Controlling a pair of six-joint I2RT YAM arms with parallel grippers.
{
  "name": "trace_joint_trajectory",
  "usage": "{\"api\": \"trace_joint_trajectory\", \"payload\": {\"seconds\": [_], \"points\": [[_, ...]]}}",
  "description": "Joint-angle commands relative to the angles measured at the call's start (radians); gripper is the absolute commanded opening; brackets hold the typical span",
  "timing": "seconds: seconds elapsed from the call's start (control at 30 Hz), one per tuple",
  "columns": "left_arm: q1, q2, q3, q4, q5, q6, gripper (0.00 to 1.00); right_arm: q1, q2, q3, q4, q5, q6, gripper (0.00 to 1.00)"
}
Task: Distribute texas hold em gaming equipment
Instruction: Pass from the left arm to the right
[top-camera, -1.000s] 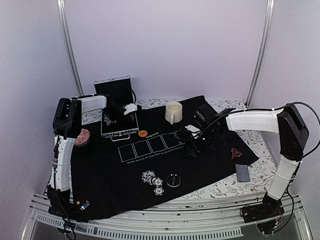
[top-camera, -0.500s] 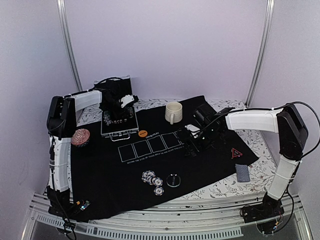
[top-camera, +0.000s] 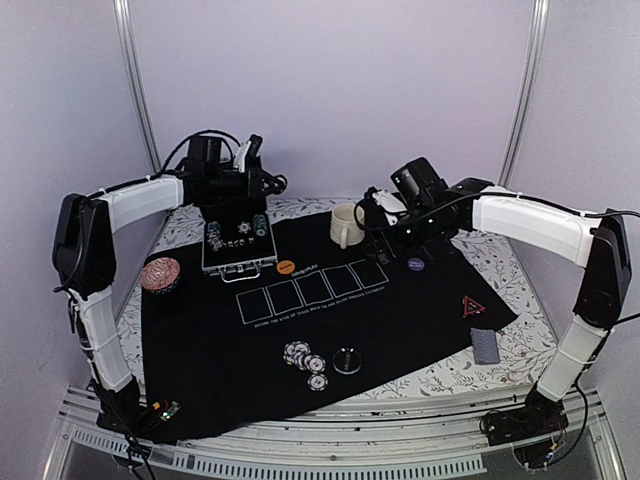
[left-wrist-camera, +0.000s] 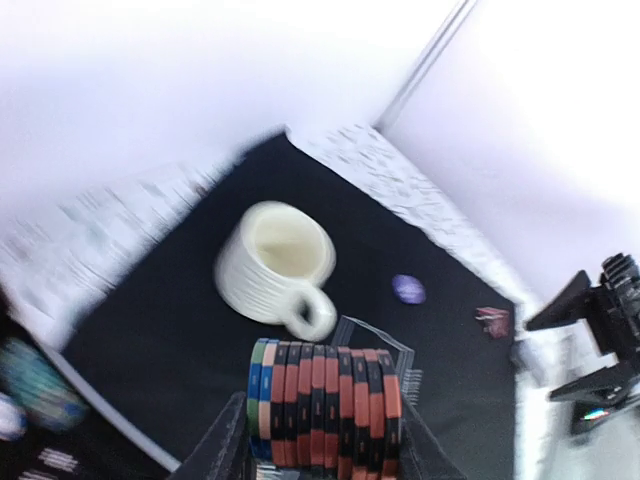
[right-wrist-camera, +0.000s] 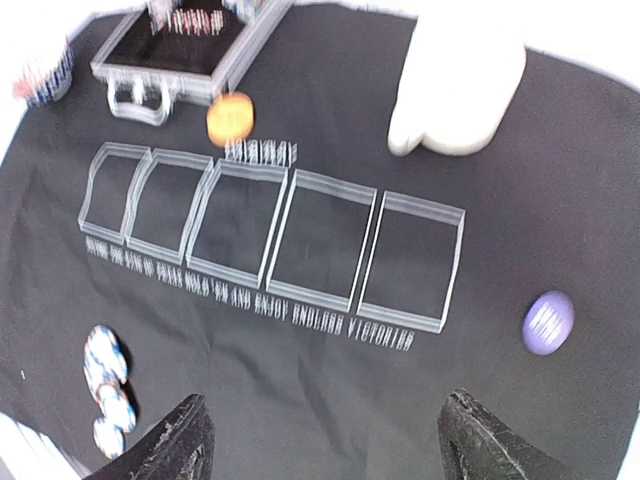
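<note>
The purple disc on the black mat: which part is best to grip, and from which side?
Probably its rim, at two opposite points, coming straight down from above. The purple disc lies flat and thin on the black mat, apart from the cream mug, so only its edge offers a hold.

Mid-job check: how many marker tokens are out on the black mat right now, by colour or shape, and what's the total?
Orange disc: 1
Purple disc: 1
Red-edged triangle: 1
Dark disc: 1
Total: 4
</note>
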Motion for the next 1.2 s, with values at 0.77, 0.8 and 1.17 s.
{"api": "trace_joint_trajectory", "payload": {"seconds": [0.77,0.8,1.17], "points": [[-0.157,0.227,-0.229,0.451,0.073,-0.787,0.00,-0.006,0.515,0.562,0.103,-0.173,-0.476,0.81],[-0.157,0.227,-0.228,0.447,0.072,-0.781,0.00,-0.006,0.526,0.567,0.109,-0.186,-0.484,0.81],[-0.153,0.228,-0.232,0.454,0.081,-0.779,0.00,-0.005,0.673,0.663,0.160,-0.242,-0.549,0.73]]}}
